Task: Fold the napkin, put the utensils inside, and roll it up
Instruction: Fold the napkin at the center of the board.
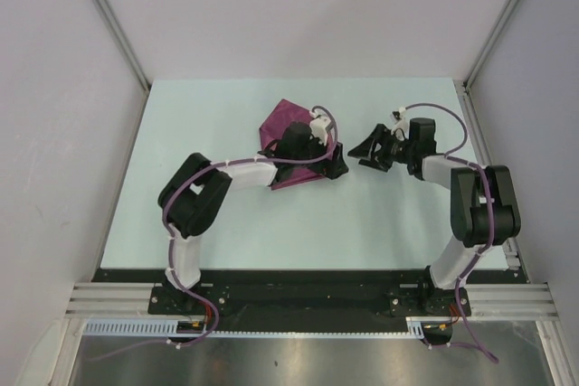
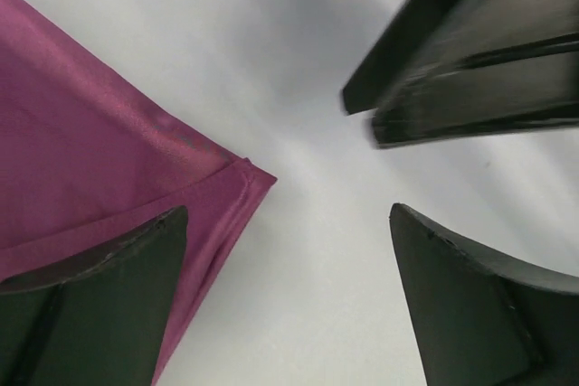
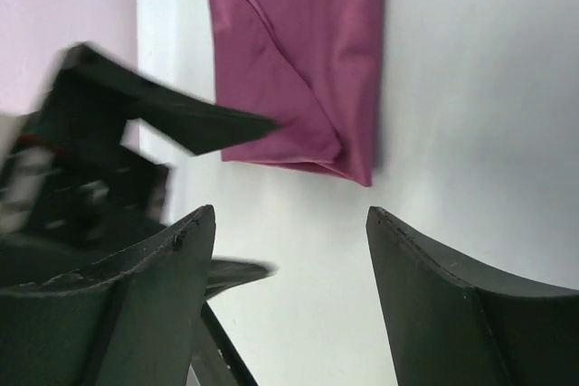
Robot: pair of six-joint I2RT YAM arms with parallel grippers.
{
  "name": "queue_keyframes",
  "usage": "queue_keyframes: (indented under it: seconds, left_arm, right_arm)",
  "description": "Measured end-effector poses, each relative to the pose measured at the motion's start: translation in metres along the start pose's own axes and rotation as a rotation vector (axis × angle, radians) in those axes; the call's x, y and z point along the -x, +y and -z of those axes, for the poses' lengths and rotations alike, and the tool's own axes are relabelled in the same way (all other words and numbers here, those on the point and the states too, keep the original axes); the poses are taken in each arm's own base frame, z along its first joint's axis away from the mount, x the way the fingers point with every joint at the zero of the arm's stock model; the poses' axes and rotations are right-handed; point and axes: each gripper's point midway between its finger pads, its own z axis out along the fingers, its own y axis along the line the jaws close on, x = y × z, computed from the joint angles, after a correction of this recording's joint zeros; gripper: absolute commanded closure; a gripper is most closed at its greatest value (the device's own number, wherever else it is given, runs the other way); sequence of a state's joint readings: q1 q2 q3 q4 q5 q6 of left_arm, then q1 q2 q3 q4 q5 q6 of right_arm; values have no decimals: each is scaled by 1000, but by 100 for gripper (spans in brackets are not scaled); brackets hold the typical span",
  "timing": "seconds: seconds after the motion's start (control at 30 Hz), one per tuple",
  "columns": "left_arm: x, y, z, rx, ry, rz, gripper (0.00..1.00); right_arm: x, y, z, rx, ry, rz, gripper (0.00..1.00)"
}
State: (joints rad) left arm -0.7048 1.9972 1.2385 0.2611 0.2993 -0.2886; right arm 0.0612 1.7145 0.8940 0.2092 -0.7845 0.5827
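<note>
The napkin (image 1: 282, 120) lies loosely folded on the worktop (image 1: 226, 223), and I see no utensil. The left fingers (image 2: 99, 305) gape empty over its corner. The right fingers (image 3: 452, 314), also spread and empty, hover just beside. That close, they could collide or drag the fold open.

Probably a robotics lab cell: blank white walls (image 1: 298, 6), aluminium frame posts (image 1: 110, 17), two arms (image 1: 194, 196) bolted to a pale table (image 1: 271, 232).

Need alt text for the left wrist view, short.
The corner of a folded maroon napkin lies on the white table, one finger of the open, empty left gripper over it. Blurred black fingers of the right gripper show at upper right.
</note>
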Motion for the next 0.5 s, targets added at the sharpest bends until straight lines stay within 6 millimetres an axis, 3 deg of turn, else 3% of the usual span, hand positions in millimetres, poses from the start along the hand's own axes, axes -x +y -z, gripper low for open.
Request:
queue_keyframes:
  seconds: [0.13,0.27,0.5]
  left_arm:
    - [14,-11,30,2,-47,13,0]
    - [19,-7,65,34,-92,61,1]
    - [13,55,129,208,-161,198,0]
  right_arm:
    - [-10,-19,-14,-18,50,-34,27]
    - [-20,-32,-30,-28,94,-54,27]
    - [-27,-32,-53,7,138,-59,28]
